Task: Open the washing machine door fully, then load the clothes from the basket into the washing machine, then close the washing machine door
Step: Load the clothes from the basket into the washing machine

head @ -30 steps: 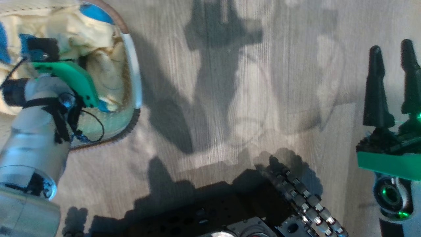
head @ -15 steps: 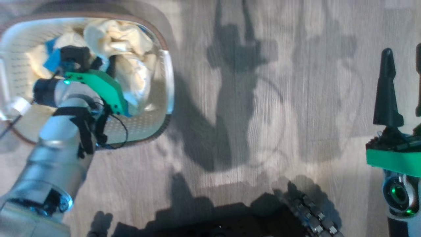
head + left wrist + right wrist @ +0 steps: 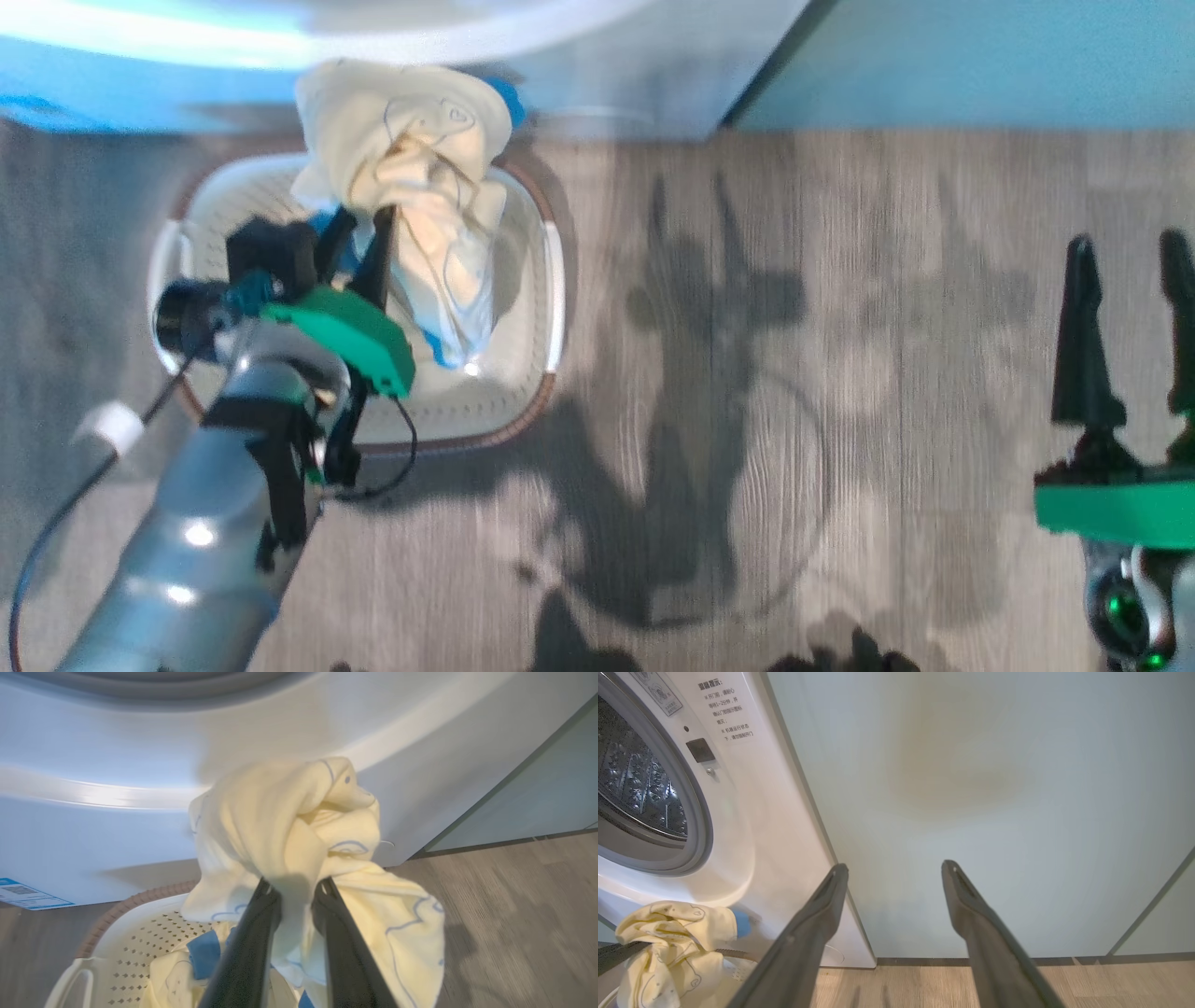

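My head view is smeared with motion blur, and I see hard shadows across the floor (image 3: 934, 233). Glare streaks the washing machine (image 3: 93, 795) front; both wrist views bow at their edges.

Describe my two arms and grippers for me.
The left gripper and right gripper each have two long tapered black fingers on a green bracket. The left forearm is glossy silver, with black straps and a thin black cable.
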